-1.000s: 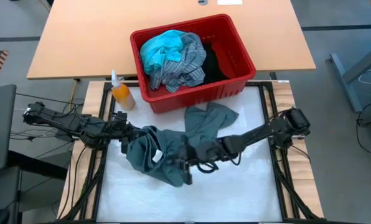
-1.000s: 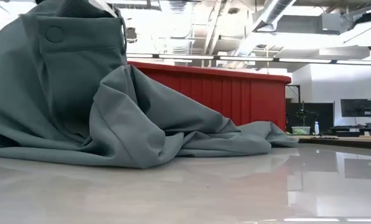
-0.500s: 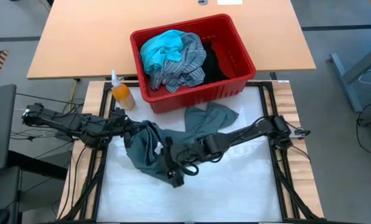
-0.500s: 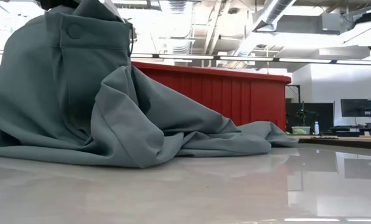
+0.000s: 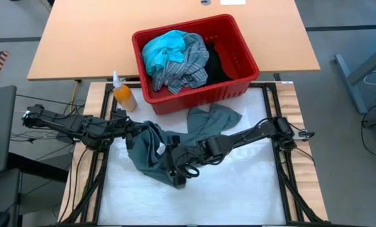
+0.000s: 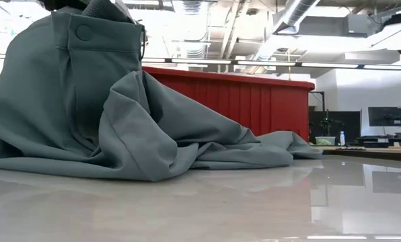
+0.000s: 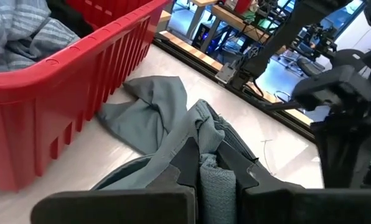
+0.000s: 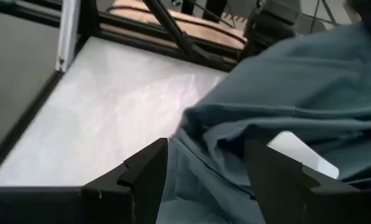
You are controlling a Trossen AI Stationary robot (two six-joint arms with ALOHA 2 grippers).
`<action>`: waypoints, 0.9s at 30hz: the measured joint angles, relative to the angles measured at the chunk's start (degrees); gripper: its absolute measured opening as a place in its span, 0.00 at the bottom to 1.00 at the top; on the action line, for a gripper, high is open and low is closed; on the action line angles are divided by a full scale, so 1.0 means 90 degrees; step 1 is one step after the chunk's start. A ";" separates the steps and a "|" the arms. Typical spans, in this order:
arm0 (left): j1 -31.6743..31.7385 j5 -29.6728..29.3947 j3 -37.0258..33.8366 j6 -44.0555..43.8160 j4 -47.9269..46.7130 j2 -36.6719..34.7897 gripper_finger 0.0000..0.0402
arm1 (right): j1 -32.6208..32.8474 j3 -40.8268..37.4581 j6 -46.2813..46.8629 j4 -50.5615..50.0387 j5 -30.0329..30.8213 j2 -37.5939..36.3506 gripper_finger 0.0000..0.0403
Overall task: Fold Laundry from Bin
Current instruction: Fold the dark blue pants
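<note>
Spreading step is under way: one grey-green garment (image 5: 175, 142) is out on the white counter (image 5: 251, 189), bunched in a heap just in front of the red bin (image 5: 175, 101).

Left gripper (image 7: 216, 171) is pinching a fold of the grey-green cloth, fingers (image 7: 184, 163) clamped together on it; the fold is rising up between them, and the rest of the garment is trailing away from the fingertips toward the bin wall.

Right gripper (image 8: 204, 165) is hovering at the garment's near edge with fingers (image 8: 149, 168) standing apart; cloth is lying between and just beyond them, nothing clamped.

Remaining laundry — turquoise piece (image 5: 163, 49), striped shirt (image 5: 182, 66), black one (image 5: 216, 63) — is sitting in the bin.

Judgement: early in the task, garment not yet flat. Next move likely calls for the right fingers closing on an edge well apart from the left's hold, then both drawing outward to stretch the cloth.
</note>
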 joint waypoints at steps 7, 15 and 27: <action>0.0000 -0.0073 0.0000 0.0056 0.0002 0.0000 0.03 | -0.0029 -0.0017 0.0047 0.0221 -0.0120 0.0355 0.60; -0.0002 -0.0114 -0.0001 -0.0056 0.0025 0.0036 0.03 | 0.0007 -0.0028 -0.0050 0.0450 0.0145 0.0555 0.60; 0.0022 -0.0361 -0.0160 -0.0834 0.0772 0.0802 0.03 | -0.0088 -0.0019 -0.0530 0.0614 0.0107 0.0624 0.60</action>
